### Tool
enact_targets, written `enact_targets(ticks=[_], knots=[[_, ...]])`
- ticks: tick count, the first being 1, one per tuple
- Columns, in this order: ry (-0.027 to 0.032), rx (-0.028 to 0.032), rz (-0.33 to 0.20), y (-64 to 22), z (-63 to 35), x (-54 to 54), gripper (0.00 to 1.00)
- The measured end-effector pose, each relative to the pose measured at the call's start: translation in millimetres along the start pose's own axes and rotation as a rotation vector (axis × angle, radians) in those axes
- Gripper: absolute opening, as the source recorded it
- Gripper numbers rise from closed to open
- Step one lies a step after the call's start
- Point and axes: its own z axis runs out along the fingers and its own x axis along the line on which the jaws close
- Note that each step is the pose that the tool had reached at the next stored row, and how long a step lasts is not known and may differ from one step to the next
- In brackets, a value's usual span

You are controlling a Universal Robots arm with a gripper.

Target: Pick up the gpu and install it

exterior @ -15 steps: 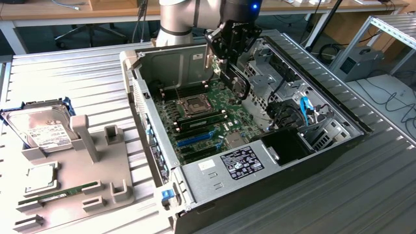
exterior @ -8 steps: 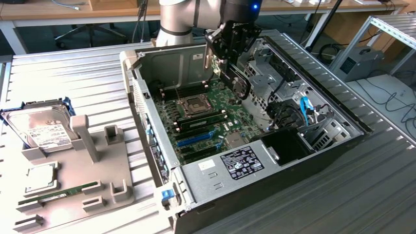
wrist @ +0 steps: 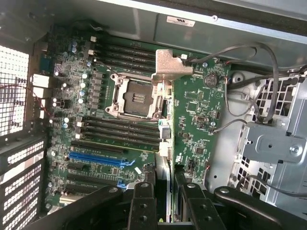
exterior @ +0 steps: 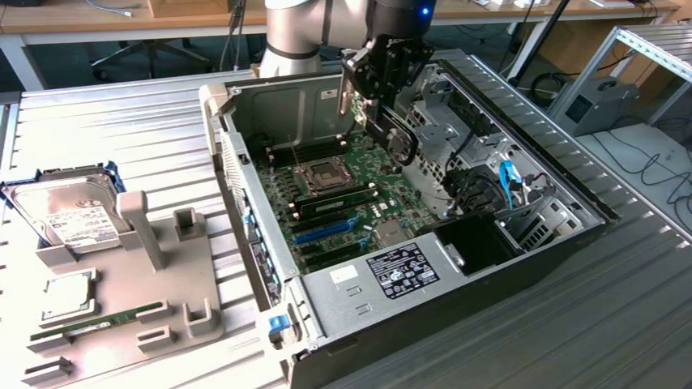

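Black gpu card (exterior: 401, 143) with a round fan hangs clamped in my gripper (wrist: 165, 192) over the open metal case (exterior: 232, 154). I think fitting it needs lining up with the long blue slot (wrist: 98, 158).

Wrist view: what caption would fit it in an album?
The gripper holds the gpu edge-on above the motherboard inside the open computer case.
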Motion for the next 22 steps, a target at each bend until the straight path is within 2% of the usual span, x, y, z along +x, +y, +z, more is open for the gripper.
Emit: enact_targets(ticks=[22], knots=[[-0.0037, -0.0019, -0.06, 0.1, 0.8, 0.0, 0.26]])
